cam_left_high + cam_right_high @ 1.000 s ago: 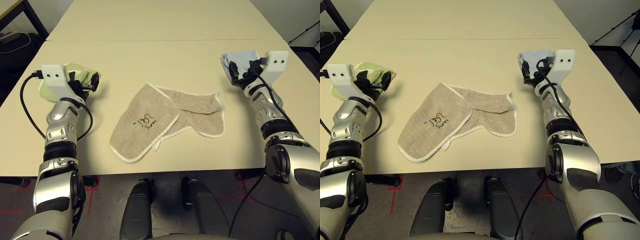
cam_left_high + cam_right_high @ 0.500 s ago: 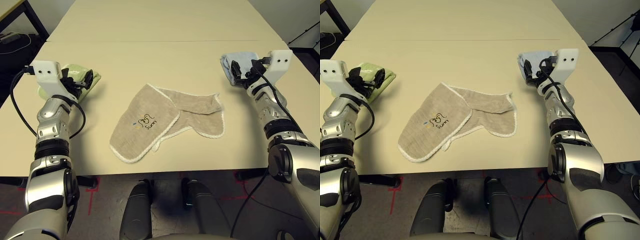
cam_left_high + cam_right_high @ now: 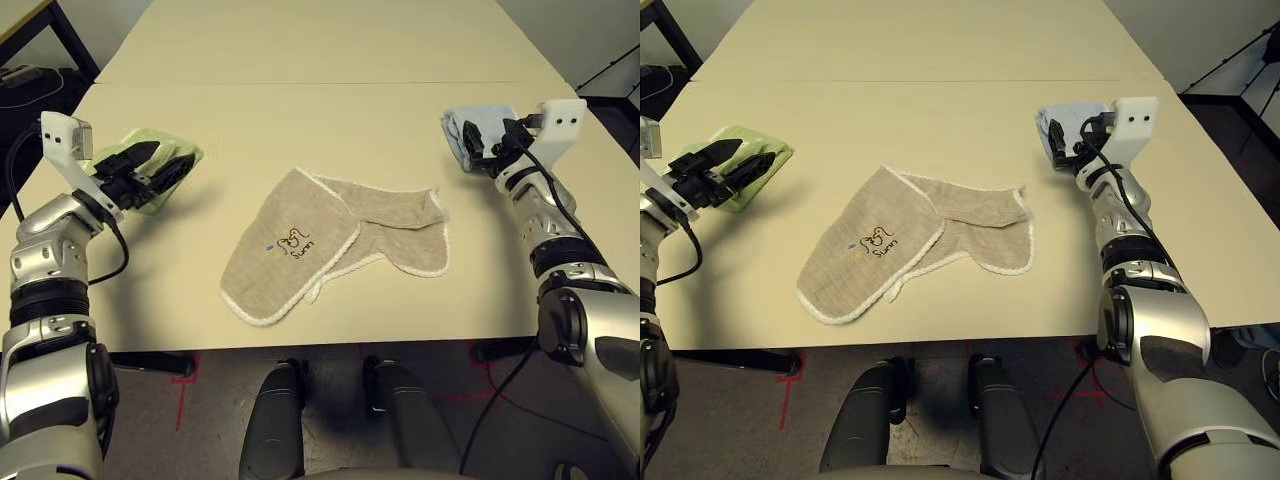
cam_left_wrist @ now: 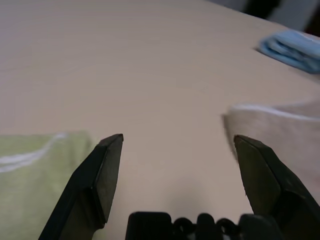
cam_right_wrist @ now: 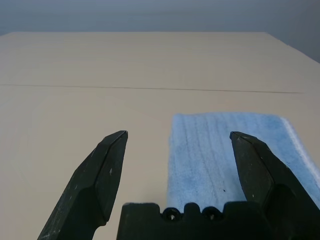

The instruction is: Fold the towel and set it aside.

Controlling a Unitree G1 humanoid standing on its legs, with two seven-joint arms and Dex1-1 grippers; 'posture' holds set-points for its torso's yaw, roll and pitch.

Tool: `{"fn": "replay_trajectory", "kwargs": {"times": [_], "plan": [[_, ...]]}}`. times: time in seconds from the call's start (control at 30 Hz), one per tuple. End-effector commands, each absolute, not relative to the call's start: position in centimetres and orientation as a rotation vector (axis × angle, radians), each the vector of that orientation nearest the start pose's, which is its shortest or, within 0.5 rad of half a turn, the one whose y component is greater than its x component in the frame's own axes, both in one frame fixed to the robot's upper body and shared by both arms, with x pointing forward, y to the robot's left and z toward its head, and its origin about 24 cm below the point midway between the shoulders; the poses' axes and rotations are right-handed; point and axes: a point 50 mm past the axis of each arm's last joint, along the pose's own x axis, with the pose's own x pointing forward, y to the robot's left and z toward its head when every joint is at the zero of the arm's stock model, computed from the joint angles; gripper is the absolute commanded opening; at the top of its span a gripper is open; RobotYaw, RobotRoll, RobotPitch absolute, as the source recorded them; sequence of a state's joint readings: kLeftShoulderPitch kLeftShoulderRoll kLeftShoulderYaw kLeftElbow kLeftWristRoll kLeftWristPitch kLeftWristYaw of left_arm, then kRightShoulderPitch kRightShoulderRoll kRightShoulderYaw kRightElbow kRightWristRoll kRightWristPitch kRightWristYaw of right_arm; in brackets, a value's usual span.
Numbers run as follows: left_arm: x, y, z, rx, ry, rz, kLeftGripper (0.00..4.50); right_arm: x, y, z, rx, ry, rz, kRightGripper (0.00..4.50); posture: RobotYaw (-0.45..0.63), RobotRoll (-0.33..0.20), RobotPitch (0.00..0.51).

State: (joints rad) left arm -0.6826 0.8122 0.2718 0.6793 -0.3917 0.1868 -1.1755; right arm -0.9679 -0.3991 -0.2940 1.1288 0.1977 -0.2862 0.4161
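Over the green towel (image 3: 150, 150), the left claw (image 3: 165, 165) points level, fingers apart, empty.

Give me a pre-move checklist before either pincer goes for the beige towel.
1. Left pincer open and empty: ok.
2. Right pincer open and empty: ok.
3. Beige towel lying free mid-table, nothing on it: ok.
4. Towel spread flat for folding: not ok, it lies partly doubled over itself, crumpled.
5. Green towel and blue towel apart from the beige one: ok.
6. Pincers clear of the side towels: cannot tell, each hangs at or over one.
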Motion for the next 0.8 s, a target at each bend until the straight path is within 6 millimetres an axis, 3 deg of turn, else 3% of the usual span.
{"fn": "replay_trajectory", "kwargs": {"times": [0.03, 0.37, 0.8], "plan": [[31.1, 32.0, 18.4, 0.170, 0.065, -0.802, 4.48, 39.5, -24.5, 15.9, 0.022, -0.202, 0.129, 4.50, 0.10, 0.000, 0.162], [30.6, 30.5, 17.6, 0.286, 0.099, -0.961, 4.48, 39.5, -24.8, 16.3, 0.007, -0.201, 0.139, 4.50, 0.10, 0.000, 0.170], [31.2, 30.0, 17.7, 0.391, 0.070, -0.956, 4.48, 39.5, -24.4, 16.8, -0.081, -0.144, 0.274, 4.50, 0.09, 0.000, 0.175]]}}
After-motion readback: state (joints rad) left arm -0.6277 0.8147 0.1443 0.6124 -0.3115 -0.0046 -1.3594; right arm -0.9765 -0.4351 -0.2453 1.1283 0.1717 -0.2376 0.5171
